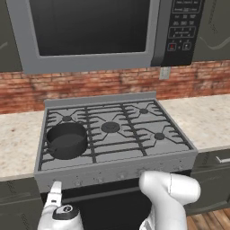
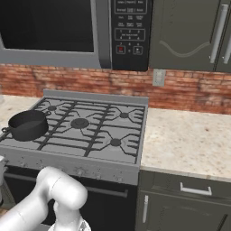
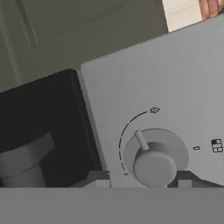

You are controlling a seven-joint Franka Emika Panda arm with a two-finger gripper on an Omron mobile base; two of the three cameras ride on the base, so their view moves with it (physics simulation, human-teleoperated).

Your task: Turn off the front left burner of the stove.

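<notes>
You're looking at a home kitchen: a gas stove (image 1: 117,134) set into speckled countertops (image 2: 189,140), a microwave (image 1: 94,33) above, brick backsplash (image 2: 189,90), dark cabinets (image 2: 189,36).

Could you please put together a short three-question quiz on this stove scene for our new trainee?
1. True or false: a dark pot sits on the front left burner of the stove.
2. In the hand view, what lies between the fingertips of the gripper? A) an oven handle B) a round grey knob C) a microwave keypad
3. Fill in: the wall behind the stove is made of ____.

Key
1. True; the pot covers that burner in both base views.
2. B; the knob on the front panel sits between the fingertips, which stand either side of it without visibly pressing it.
3. Brick; the red brick wall runs under the microwave.
</notes>
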